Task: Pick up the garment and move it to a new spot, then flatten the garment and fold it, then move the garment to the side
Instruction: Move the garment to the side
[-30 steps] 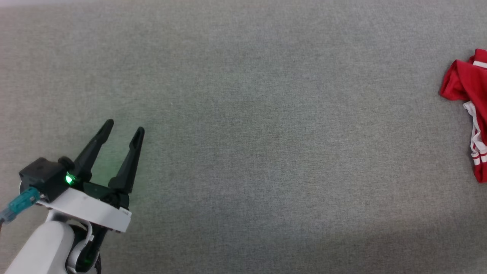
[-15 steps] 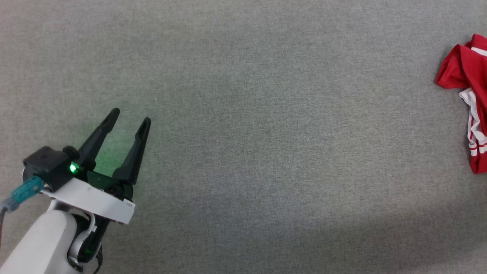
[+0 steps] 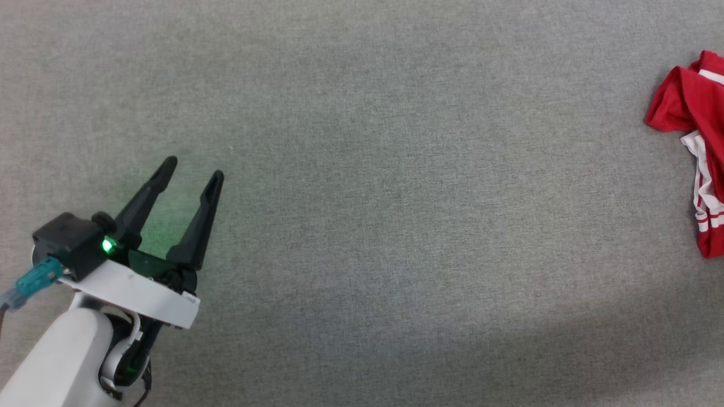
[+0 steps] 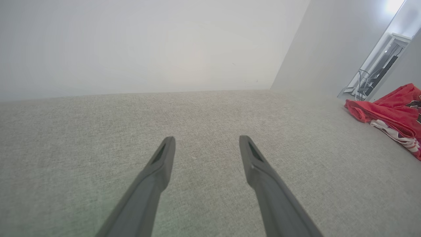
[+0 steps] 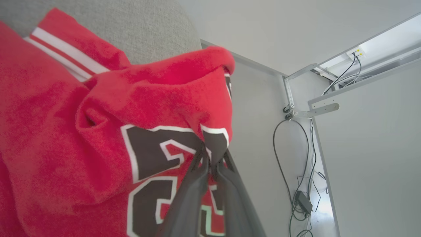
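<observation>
The garment, red with white striped trim, lies crumpled at the right edge of the head view, cut off by the frame. It also lies far right in the left wrist view as the garment. My right gripper is shut on a raised fold of the garment, right at the black letters outlined in white. My left gripper hovers at the lower left, open, with nothing between its fingers, far from the cloth. Between those fingertips of the left gripper there is just grey surface.
A wide grey fabric surface stretches between my left arm and the cloth. A pale wall rises at its far end. Past the cloth, a white frame with hanging cables stands by a doorway.
The whole head picture has shifted up and slightly left, so the camera moved. My left gripper stays open. The garment's visible edge keeps much the same shape.
</observation>
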### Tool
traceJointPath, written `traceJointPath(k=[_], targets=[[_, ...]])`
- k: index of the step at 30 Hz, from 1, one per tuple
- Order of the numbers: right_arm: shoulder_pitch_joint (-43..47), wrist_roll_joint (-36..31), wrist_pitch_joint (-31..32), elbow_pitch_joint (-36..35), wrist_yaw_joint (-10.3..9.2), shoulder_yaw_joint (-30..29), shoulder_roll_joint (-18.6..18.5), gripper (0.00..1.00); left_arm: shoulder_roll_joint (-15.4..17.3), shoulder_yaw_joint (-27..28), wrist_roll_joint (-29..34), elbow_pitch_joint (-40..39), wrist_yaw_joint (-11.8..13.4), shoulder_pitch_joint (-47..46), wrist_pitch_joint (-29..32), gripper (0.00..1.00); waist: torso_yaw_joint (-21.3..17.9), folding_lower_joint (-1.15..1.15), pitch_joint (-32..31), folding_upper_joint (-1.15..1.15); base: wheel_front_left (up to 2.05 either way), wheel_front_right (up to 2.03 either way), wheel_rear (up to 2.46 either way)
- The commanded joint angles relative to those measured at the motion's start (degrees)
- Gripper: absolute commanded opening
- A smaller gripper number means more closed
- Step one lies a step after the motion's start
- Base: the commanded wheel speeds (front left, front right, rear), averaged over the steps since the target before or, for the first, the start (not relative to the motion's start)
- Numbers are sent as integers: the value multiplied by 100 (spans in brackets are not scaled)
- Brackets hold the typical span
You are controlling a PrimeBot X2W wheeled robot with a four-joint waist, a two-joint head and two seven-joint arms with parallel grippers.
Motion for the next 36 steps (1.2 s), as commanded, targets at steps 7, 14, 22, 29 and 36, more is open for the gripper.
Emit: traceJointPath(k=[7, 14, 22, 29, 36], targets=[[-204, -104, -438, 0, -12, 40, 199, 100, -53, 65, -34, 19, -12, 48, -18, 100, 29, 0, -158, 0, 0, 0, 0], [-312, 28, -933, 27, -12, -14, 509, 100, -149, 198, 13, 47, -12, 198, -18, 100, 77, 0, -439, 0, 0, 0, 0], [-16, 111, -1839, -61, -12, -186, 1037, 100, -314, 508, 116, 96, -12, 544, -18, 100, 141, 0, -954, 0, 0, 0, 0], [576, 15, -2403, -303, -12, -355, 1508, 100, -414, 852, 262, 233, -12, 1038, -19, 100, 204, 0, -1498, 0, 0, 0, 0], [1503, 111, -2567, -944, -12, -306, 1809, 100, -601, 1308, 511, 289, -12, 1714, -17, 100, 258, 0, -2061, 0, 0, 0, 0]])
